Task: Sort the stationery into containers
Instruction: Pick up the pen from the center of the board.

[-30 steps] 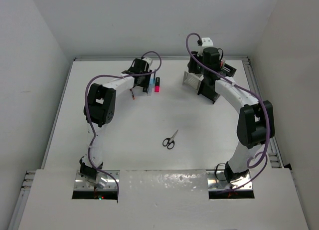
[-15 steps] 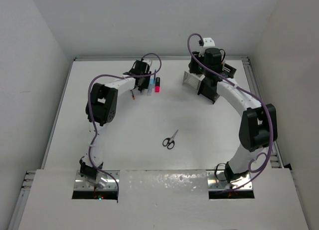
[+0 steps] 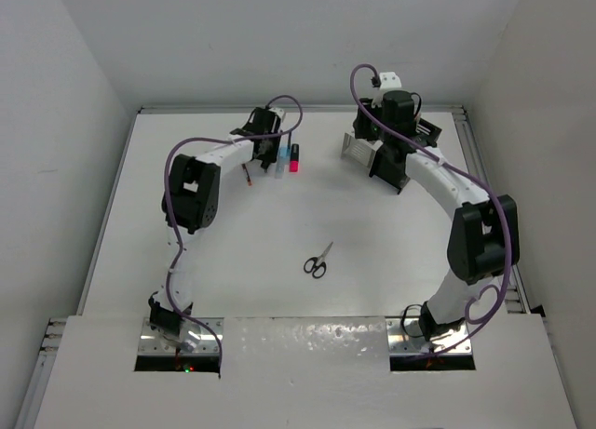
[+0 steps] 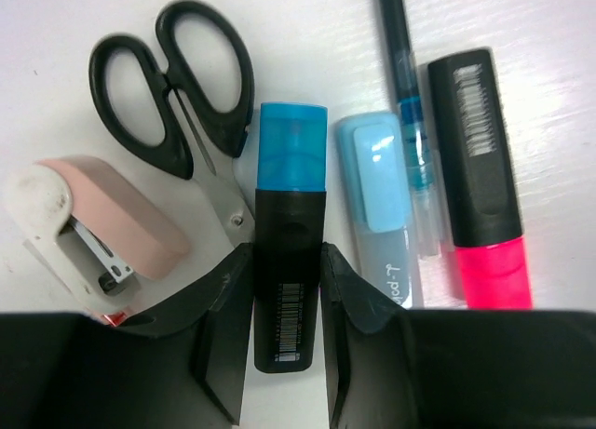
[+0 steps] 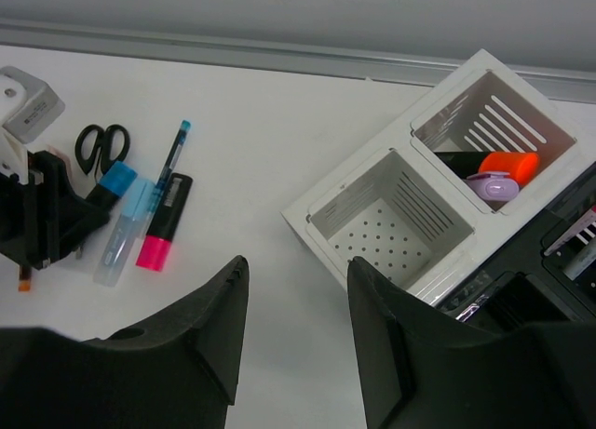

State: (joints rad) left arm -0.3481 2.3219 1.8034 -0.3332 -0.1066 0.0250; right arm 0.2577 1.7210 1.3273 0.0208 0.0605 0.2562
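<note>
Overhead, the white table [image 3: 233, 252] carries two adjoining boxes, largely hidden under the right arm. From the wrist view the white box [image 5: 391, 220] shows whole, while the black box [image 5: 521, 294] is cut off by the frame and the wrist. The right gripper [image 5: 298, 271] hangs beside the white box, jaws apart and holding nothing. The left gripper [image 4: 287, 261] presses both fingers against a blue-capped marker [image 4: 291, 168] that lies between scissors [image 4: 172, 85] and a pale blue bar [image 4: 377, 192]. An orange marker [image 5: 510, 165] sits half hidden in the white box's far compartment.
</note>
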